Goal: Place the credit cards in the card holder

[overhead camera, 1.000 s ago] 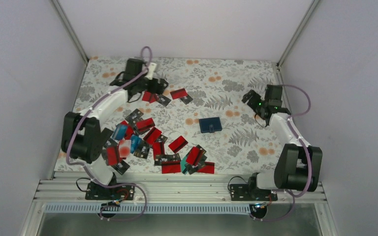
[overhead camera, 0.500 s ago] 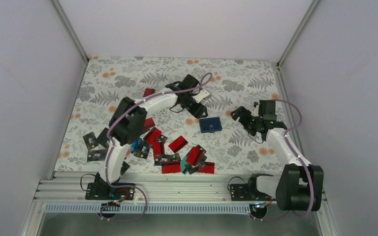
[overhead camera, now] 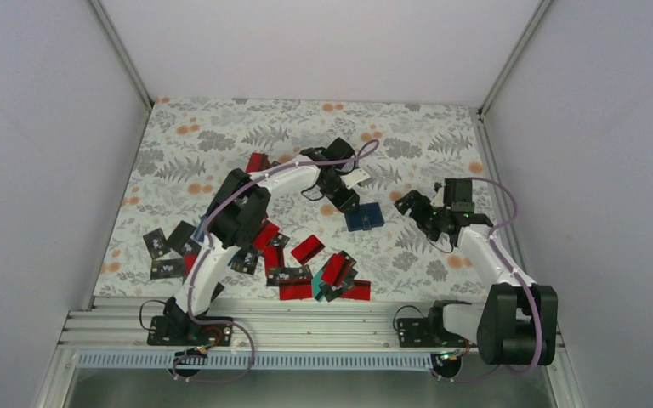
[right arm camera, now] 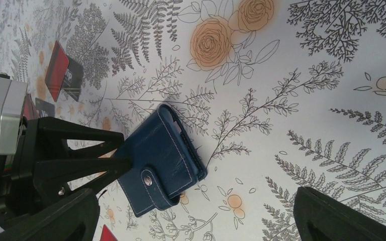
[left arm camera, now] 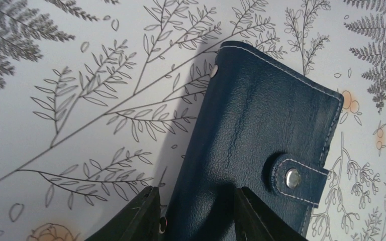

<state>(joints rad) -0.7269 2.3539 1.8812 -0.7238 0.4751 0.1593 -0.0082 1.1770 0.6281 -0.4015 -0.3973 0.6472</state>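
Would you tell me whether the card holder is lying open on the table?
No, the card holder lies folded shut, with its snap tab fastened over the edge.

A white tablecloth [overhead camera: 221, 136] printed with grey ferns and orange flowers lies flat. Plain pale walls [overhead camera: 323, 42] rise behind and beside it. Ribbed metal rails [overhead camera: 323, 327] run along its near edge.
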